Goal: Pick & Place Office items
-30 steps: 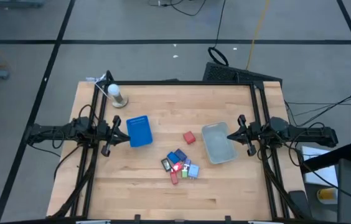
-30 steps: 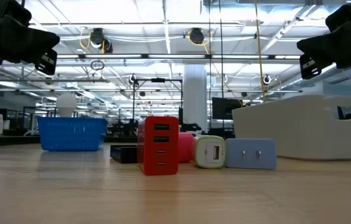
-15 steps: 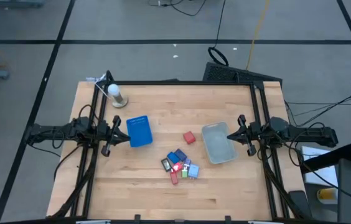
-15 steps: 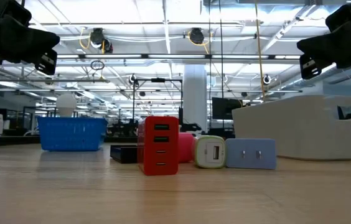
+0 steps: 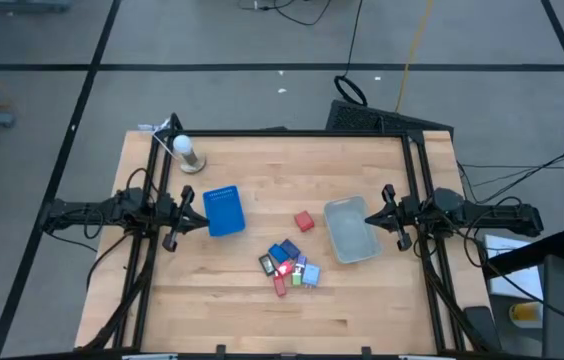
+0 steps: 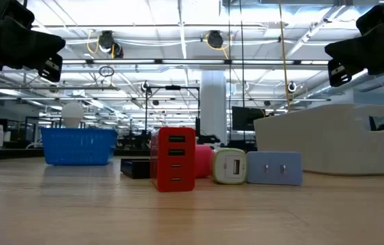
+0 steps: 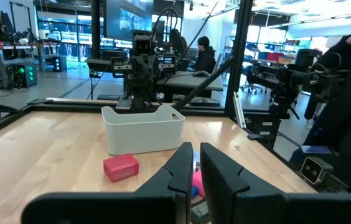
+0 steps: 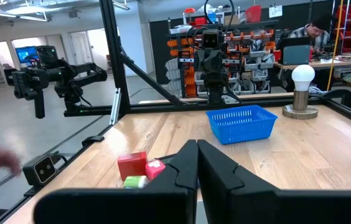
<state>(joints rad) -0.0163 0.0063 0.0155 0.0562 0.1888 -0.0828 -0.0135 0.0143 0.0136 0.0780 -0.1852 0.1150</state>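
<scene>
High view: your left gripper (image 5: 202,213) sits at the left side of the table (image 5: 262,310), fingers closed on nothing, just beside the blue tray (image 5: 224,211). Your right gripper (image 5: 370,216) sits at the right side, fingers shut and empty, just beside the clear bin (image 5: 350,230). Both hang above the wood, apart from the pieces.

Office items: a cluster (image 5: 290,266) lies near the table's front middle, between tray and bin, a bit closer to the bin. You get blue, red, green, purple and black pieces packed touching each other. One red block (image 5: 304,221) sits alone, apart from the cluster, near the bin's left edge.

Low view: a tall red piece (image 6: 176,158) with ports stands upright in front. A pale green-rimmed piece (image 6: 229,167) and a light blue piece (image 6: 274,168) stand to its right, close together. A black piece (image 6: 136,167) lies flat behind, to its left.

Left wrist view: fingers (image 7: 178,168) nearly together, nothing between; lone red block and bin ahead. A person sits in the room beyond.

Right wrist view: fingers (image 8: 188,163) together, blue tray ahead, and a lamp bulb on a base (image 8: 302,90) at the far table corner.
</scene>
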